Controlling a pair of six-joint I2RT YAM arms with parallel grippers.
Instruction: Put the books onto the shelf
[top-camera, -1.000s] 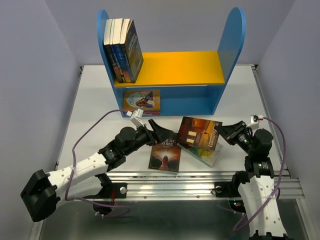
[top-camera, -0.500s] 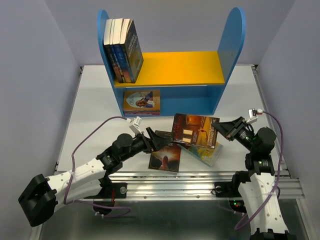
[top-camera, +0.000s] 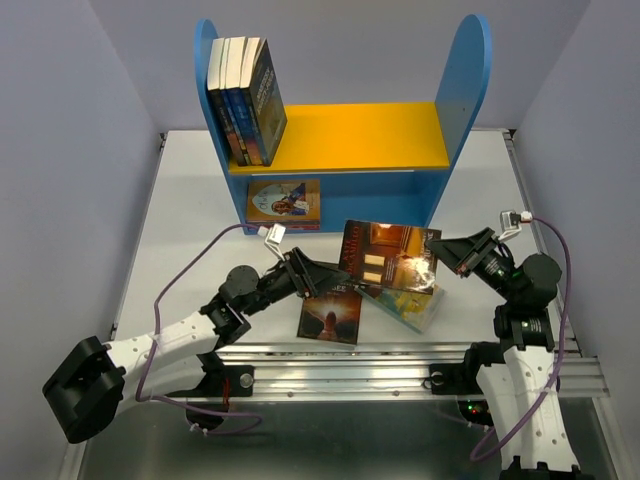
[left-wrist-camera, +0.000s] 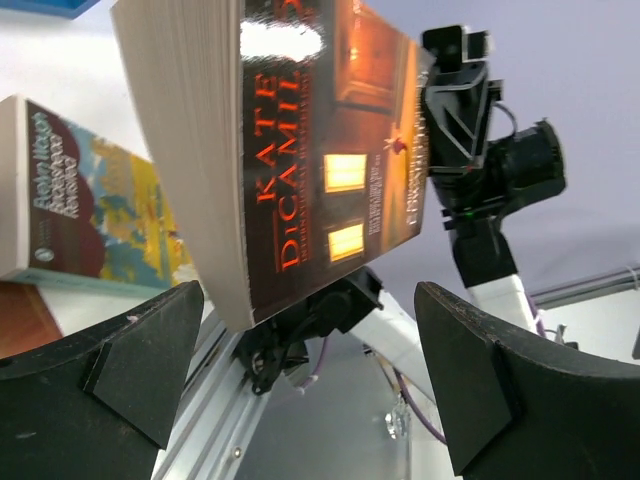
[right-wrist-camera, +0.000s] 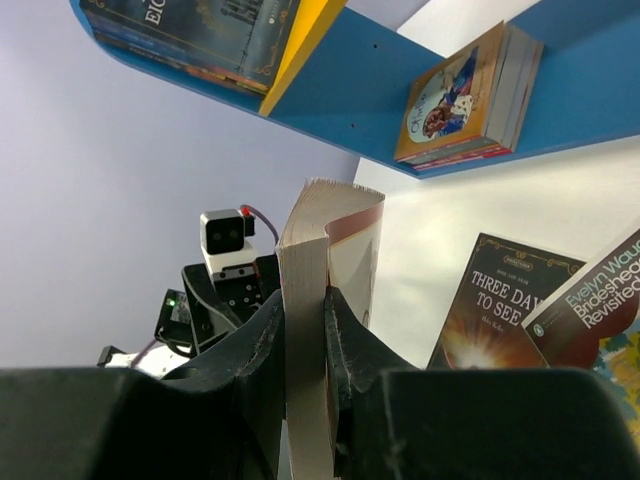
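Kate DiCamillo paperback (top-camera: 388, 256): clamped at its 3 o'clock edge by right gripper (top-camera: 438, 262); left gripper (top-camera: 328, 272), jaws spread wide, at 9 o'clock.

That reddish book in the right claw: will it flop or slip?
Probably bends a little: the red-brown book is a paperback whose pages curl above the right gripper. Its glossy cover shows glare, so it may slip. Held at one edge, it could sag.

Robot lab cell, plain lilac walls (top-camera: 60, 120), white table (top-camera: 180, 200), aluminium mounting rail (top-camera: 380, 358)
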